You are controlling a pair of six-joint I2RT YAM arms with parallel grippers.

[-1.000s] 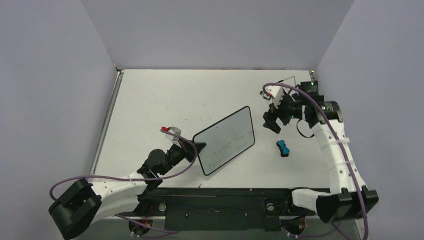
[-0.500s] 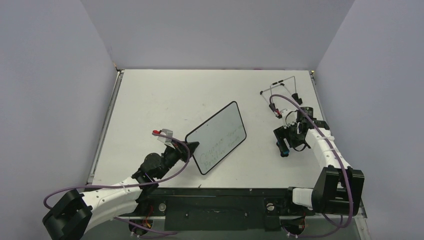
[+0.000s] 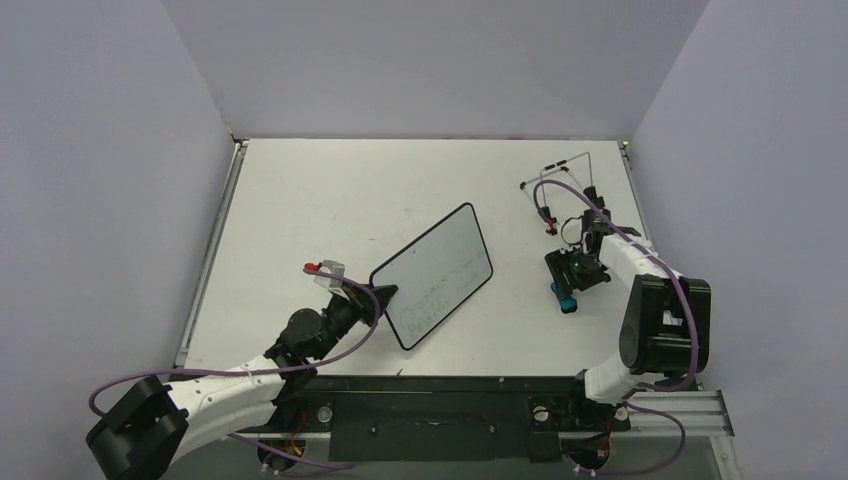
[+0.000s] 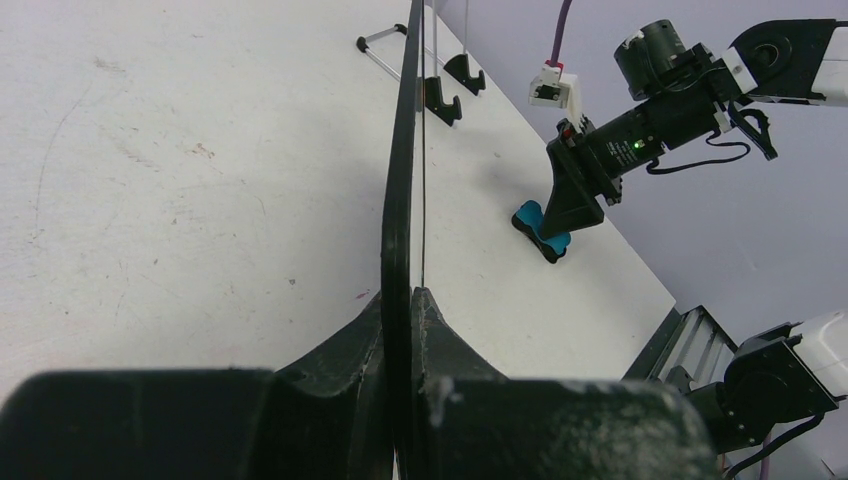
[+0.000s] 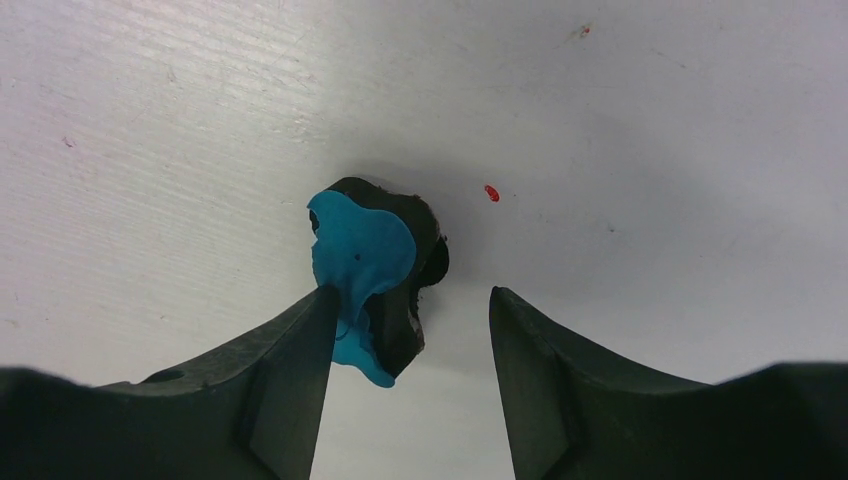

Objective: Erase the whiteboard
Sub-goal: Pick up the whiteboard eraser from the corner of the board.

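Both wrist views settle what overhead hides: left claw (image 4: 405,300) pinches whiteboard (image 4: 400,150) edge, right claw (image 5: 410,300) gapes astride eraser (image 5: 360,245).

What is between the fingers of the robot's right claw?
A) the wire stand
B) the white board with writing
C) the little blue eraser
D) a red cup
C: in the right wrist view the right gripper stands open around the little blue eraser lying on the table, one finger against it and the other apart.
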